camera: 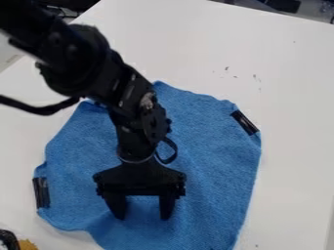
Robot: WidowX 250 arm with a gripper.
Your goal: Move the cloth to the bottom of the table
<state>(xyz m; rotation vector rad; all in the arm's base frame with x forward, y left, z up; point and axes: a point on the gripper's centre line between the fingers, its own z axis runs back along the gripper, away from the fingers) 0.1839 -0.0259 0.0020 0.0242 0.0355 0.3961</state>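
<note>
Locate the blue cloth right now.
Camera view: blue cloth is at lower left to centre, spread on the white table under the open gripper, running past the view's bottom edge.

The cloth [215,146] is a woven textile with a matt, slightly rough, finely textured face. The black strips [244,122] at its edges are smooth, with a tape-like sheen. The desk [287,97] has a smooth, low-gloss white surface. The arm [78,63] and claw [142,217] have a dark, plastic-like finish, mostly matt.
</note>
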